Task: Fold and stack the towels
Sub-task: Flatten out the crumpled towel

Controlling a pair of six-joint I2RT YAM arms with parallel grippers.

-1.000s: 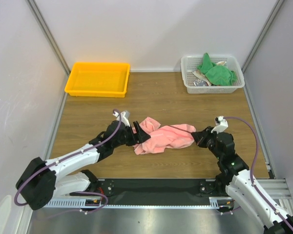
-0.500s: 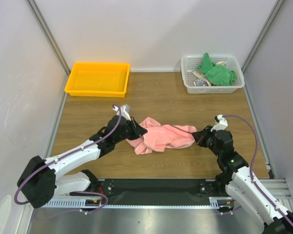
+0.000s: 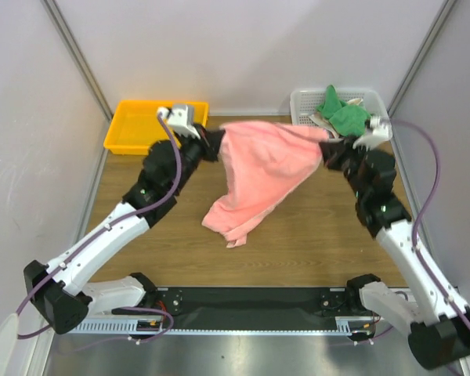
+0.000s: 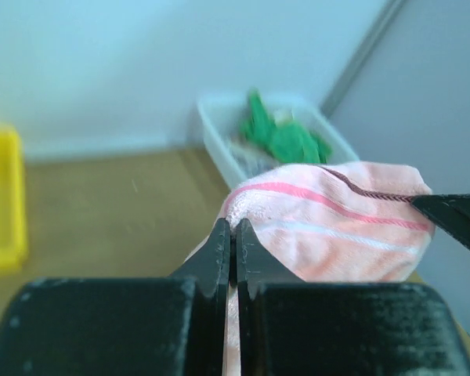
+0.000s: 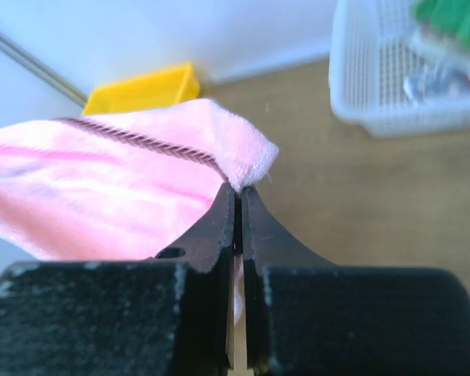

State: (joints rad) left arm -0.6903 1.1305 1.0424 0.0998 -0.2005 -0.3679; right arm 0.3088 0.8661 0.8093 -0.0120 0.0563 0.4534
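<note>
A pink towel [image 3: 260,168] hangs in the air above the wooden table, stretched between both arms, its lower end touching the table near the middle. My left gripper [image 3: 216,145] is shut on the towel's left corner [image 4: 247,205]. At the other end my right gripper [image 3: 327,149] is shut on the right corner [image 5: 247,160]. Striped bands and a dark cord run along the towel's top edge [image 4: 360,188]. A green towel [image 3: 346,116] lies in the white basket [image 3: 305,139] at the back right.
A yellow tray [image 3: 133,133] stands at the back left, close behind the left arm's wrist. The white basket [image 5: 360,86] also holds some pale cloth. Grey walls close in both sides and the back.
The left gripper shut on the pink towel on the table. Both arms then rose and moved toward the back, lifting the towel and spreading it between them.
</note>
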